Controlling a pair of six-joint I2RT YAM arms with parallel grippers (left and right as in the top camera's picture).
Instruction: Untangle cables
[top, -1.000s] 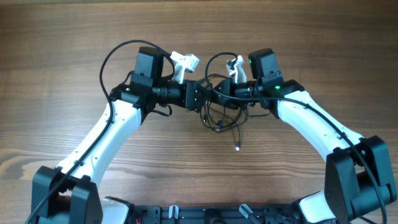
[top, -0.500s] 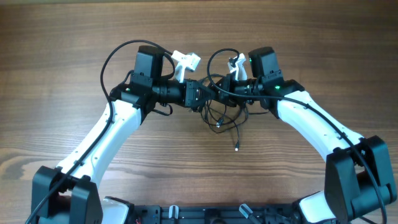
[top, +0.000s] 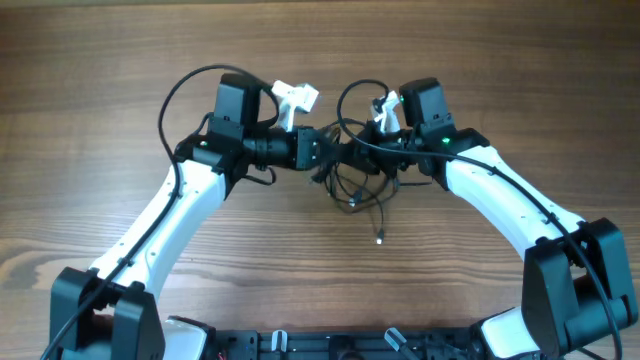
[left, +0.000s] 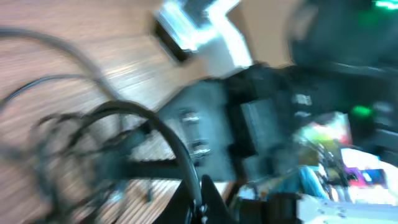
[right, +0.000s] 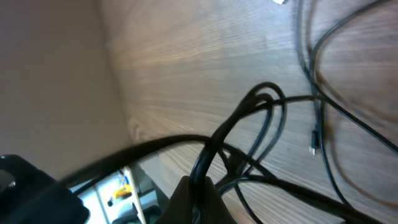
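On the table (top: 100, 80), cables (top: 352, 190) bunch; one plug (top: 381, 238) trails.

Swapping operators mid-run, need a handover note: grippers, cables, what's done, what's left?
Grippers: the left gripper looks shut on the cables, though its wrist view is blurred. The right gripper is shut on strands of the same bundle.
Cables: one tangled clump between and just below the grippers, with one plug end trailing on the table.
Done: both arms have a hold.
Left: no strand is separated yet.
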